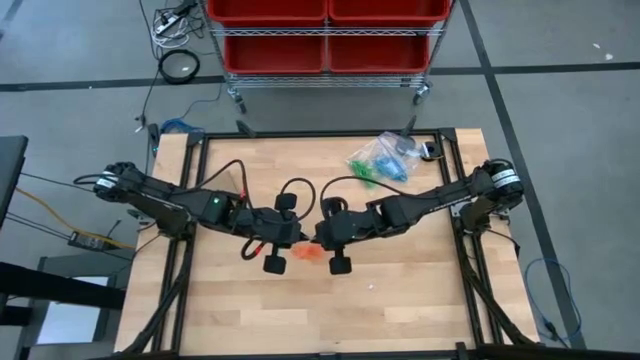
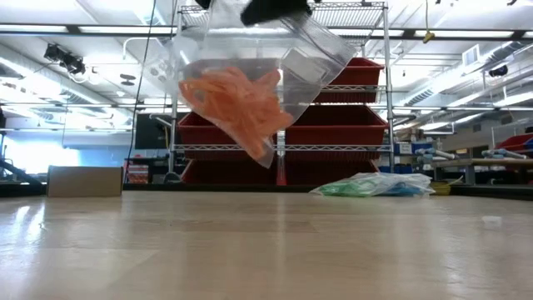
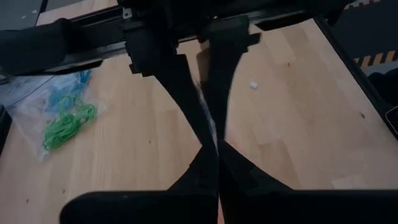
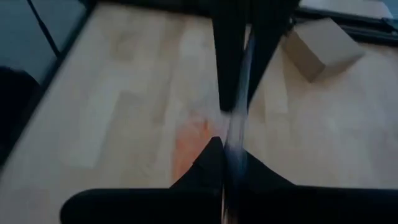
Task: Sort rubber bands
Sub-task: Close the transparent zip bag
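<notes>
Above the middle of the wooden bench, the left tool and right tool both pinch shut on a clear plastic bag holding orange rubber bands. Uneven pulling might tear it, or spill the bands.

Pale wooden table of butcher-block planks, framed by black metal rails along all edges. Lying directly on it, near the far right corner, clear plastic bags in a crumpled heap, holding green rubber bands and blue ones; seen from table height as a low mound at the far edge, and from the left wrist as a flat bag with green and blue loops inside. Just beside that heap, a small dark object, too small to identify. Toward the near right, a tiny white speck on bare wood, also visible from the left wrist.
</notes>
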Robot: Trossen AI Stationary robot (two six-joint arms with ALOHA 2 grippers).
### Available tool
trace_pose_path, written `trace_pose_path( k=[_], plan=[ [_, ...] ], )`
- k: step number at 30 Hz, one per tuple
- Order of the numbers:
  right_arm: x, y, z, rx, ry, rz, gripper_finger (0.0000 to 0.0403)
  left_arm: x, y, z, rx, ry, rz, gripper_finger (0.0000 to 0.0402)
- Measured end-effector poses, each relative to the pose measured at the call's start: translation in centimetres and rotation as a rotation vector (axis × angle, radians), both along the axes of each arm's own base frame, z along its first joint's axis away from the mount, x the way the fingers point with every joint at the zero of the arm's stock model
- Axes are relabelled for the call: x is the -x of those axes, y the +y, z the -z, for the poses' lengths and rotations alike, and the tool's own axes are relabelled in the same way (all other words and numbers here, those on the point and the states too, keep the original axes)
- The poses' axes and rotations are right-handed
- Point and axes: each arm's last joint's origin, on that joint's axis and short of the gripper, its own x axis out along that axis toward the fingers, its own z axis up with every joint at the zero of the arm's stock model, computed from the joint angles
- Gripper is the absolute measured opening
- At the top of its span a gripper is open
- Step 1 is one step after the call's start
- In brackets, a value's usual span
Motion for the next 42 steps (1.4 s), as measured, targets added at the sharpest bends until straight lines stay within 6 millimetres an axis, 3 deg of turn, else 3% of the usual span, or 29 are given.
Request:
trace_pose_path(
  k=[8, 13, 24, 42],
  plan=[
    [0.7, 0.1, 0.7, 0.074, 0.08, 0.035, 0.0, 0.1, -0.3, 0.0, -0.021, -0.007, 0.016, 0.0],
    [0.2, 0.3, 0.1, -0.017, 0.018, 0.008, 0.0003, 0.2, -0.5, 0.0, -0.022, -0.001, 0.022, 0.0],
    [-0.3, 0.4, -0.8, -0.018, -0.064, -0.002, 0.0079, 0.4, -0.5, 0.2, -0.028, 0.028, 0.022, 0.0],
    [-0.2, 0.5, -1.1, -0.037, -0.07, -0.022, 0.0044, 0.3, -0.5, 0.1, -0.017, 0.009, 0.018, 0.0]
  ],
)
